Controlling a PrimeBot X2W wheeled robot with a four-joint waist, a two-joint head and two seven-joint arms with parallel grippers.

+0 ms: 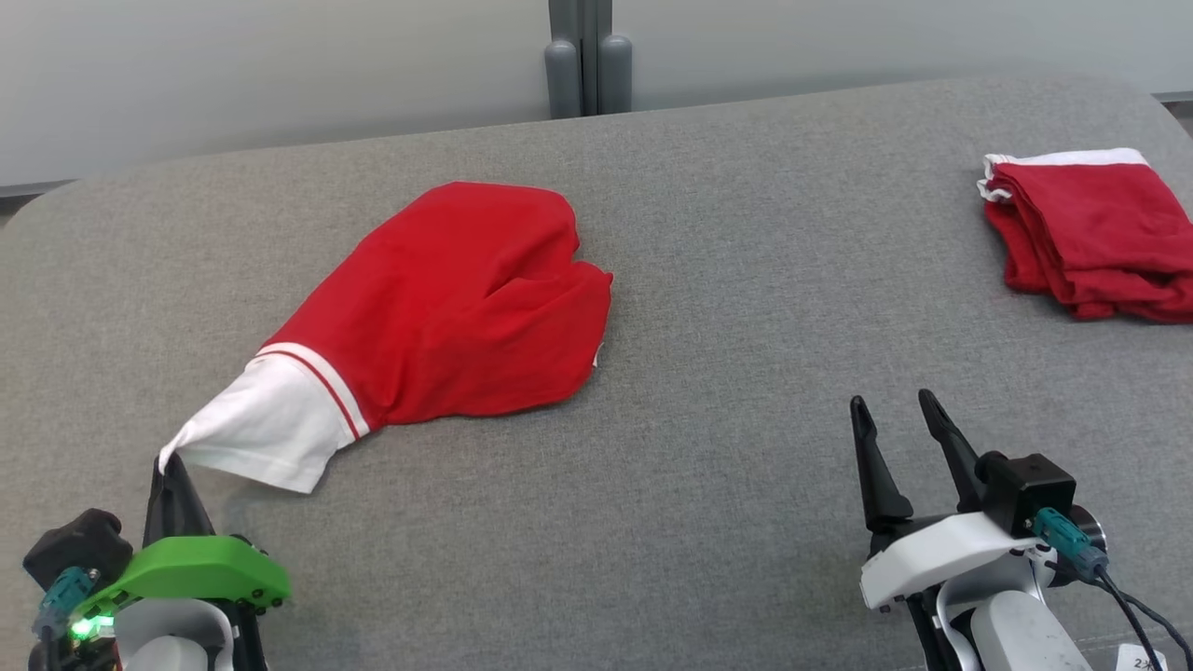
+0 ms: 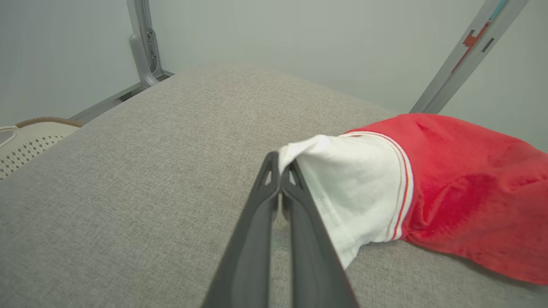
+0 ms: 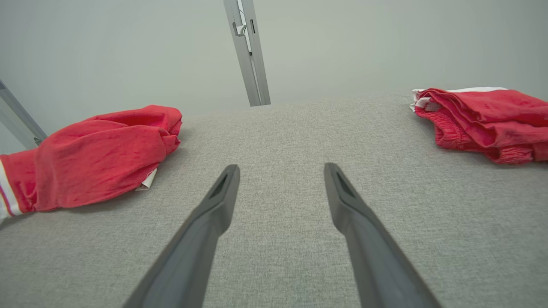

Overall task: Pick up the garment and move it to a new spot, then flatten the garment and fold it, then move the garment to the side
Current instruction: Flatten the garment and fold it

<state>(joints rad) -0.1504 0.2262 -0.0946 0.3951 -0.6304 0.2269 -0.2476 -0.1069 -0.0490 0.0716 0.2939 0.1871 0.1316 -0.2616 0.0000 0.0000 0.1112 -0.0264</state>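
Left tool (image 2: 280, 162) clamped on garment (image 1: 466, 298) (white corner) | right tool (image 1: 892, 403) spread wide, holding nothing

Your support: grey fabric-covered surface (image 1: 746, 447), far corners rounded, plain weave. You have two items on it.
Item one: red garment (image 1: 466, 289), left of centre, spread loosely, creased; white band (image 1: 270, 419) at near-left end, its corner raised off fabric.
Item two: folded red pile (image 1: 1090, 233), white edge at back, far right, well apart from item one.
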